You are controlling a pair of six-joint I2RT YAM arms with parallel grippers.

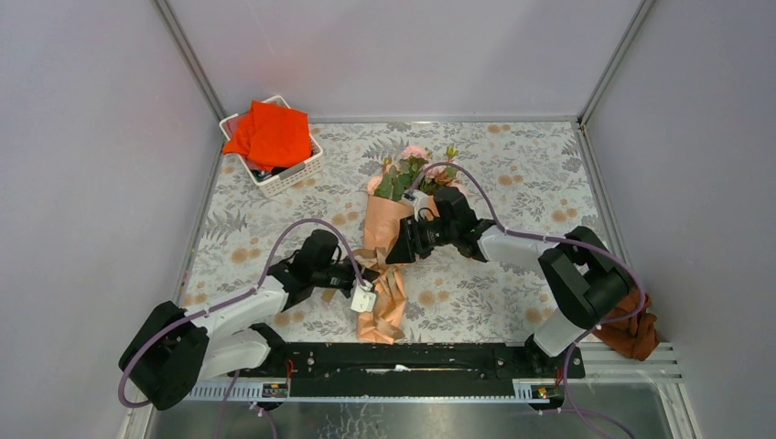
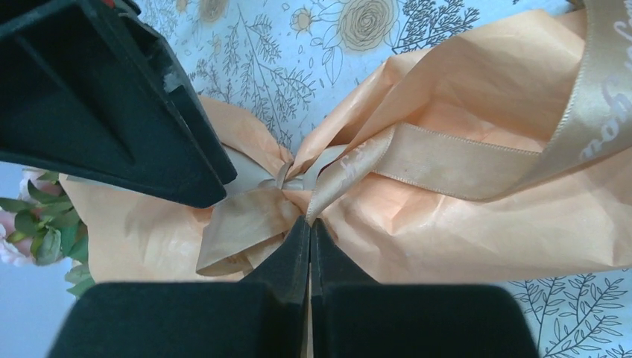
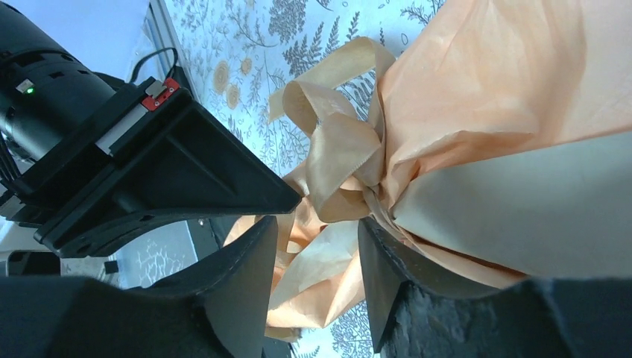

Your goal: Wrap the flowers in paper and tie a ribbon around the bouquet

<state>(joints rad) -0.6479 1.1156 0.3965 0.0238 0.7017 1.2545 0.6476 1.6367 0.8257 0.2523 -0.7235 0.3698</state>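
One strand of the ribbon (image 2: 447, 160) vanishes into the seam where the fingertips of the left end effector (image 2: 309, 224) meet. Another run leaves by the top right corner, its lettering cut off. Left of that end effector, the flowers (image 2: 33, 224) are blurred and cropped by the edge. Their stems lie unseen inside the paper (image 1: 382, 229). Just beyond the right end effector (image 3: 317, 227), the ribbon's loops hide their own far side.
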